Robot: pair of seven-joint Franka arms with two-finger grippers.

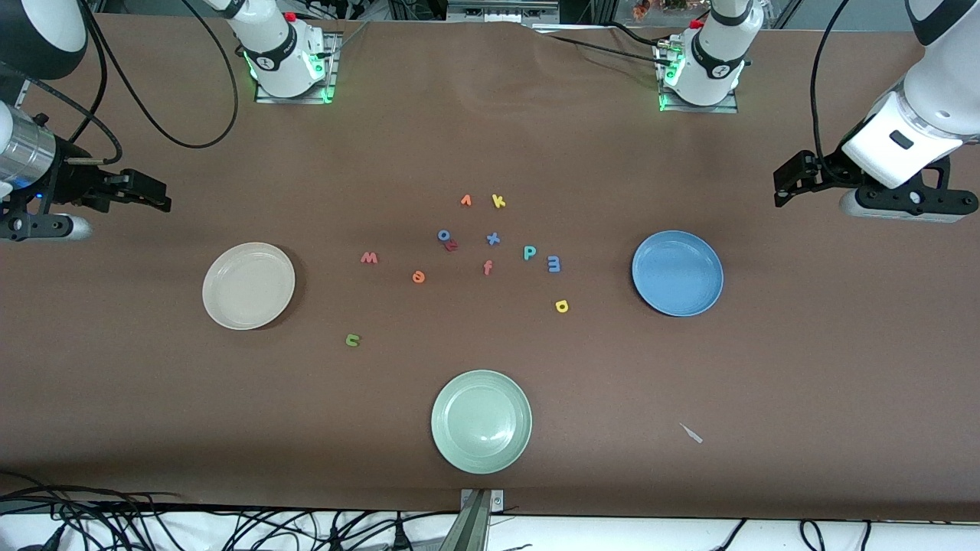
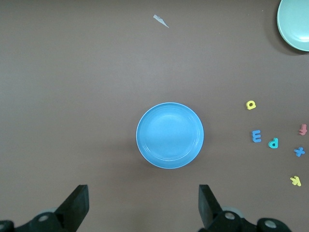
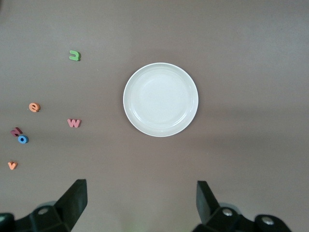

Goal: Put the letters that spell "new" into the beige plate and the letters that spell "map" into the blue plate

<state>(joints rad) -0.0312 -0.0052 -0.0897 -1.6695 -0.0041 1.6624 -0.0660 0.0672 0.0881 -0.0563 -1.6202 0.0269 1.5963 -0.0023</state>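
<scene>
The beige plate lies empty toward the right arm's end. Beside it are the salmon w, orange e and green n. The blue plate lies empty toward the left arm's end. Near it are the blue-purple m, teal p and yellow a. My left gripper hangs open, high beside the blue plate. My right gripper hangs open, high beside the beige plate.
A pale green plate sits nearest the front camera. Mid-table lie an orange f, blue x, yellow k, orange v and a blue o touching a small red letter. A white scrap lies nearby.
</scene>
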